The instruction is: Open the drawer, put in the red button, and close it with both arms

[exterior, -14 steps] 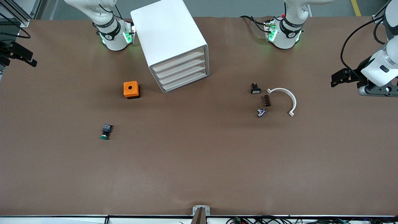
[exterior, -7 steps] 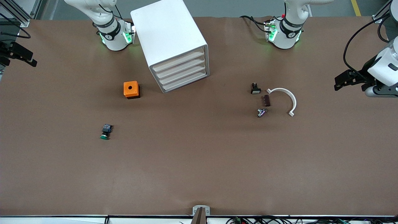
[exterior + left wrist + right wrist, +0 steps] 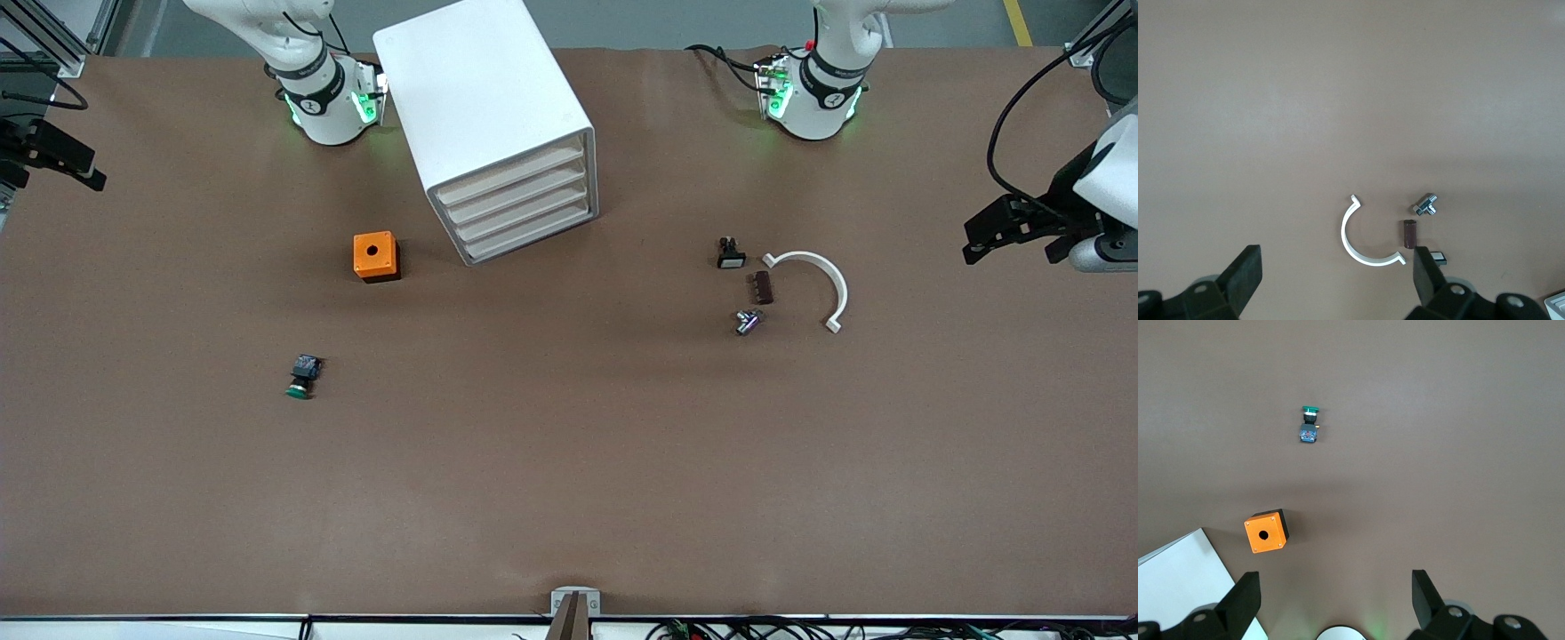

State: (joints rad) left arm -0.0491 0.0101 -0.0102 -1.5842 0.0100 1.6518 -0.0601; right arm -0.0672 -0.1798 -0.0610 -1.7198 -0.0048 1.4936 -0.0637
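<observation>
**Front view.** The white cabinet [image 3: 480, 89] stands at the table's edge by the robots' bases, nearer the right arm's base. Its four fronts are flush, and the drawer [image 3: 517, 188], second from the top, is shut. The orange box [image 3: 376, 256] sits beside the cabinet, toward the right arm's end. The green-capped button [image 3: 302, 377] lies nearer the camera than the box.

Toward the left arm's end lie four small things: a white arc [image 3: 818, 271], a brown block [image 3: 763, 286], a shiny metal piece [image 3: 747, 322] and a small black part [image 3: 730, 253]. That part is too small to identify, and no red cap can be made out anywhere.

The left gripper [image 3: 1000, 229] hangs over the table's edge at the left arm's end, its arm cut off by the frame. The right gripper [image 3: 62, 160] hangs over the edge at the right arm's end, mostly out of frame.

**Left wrist view.** The black fingers [image 3: 1245, 277] stand spread wide with nothing between them. Below lie the arc, the block and the metal piece. One finger half hides the black part.

**Right wrist view.** The fingers [image 3: 1245, 600] are likewise wide apart and hold nothing. The box, the green-capped button and a cut-off corner of the cabinet show.
</observation>
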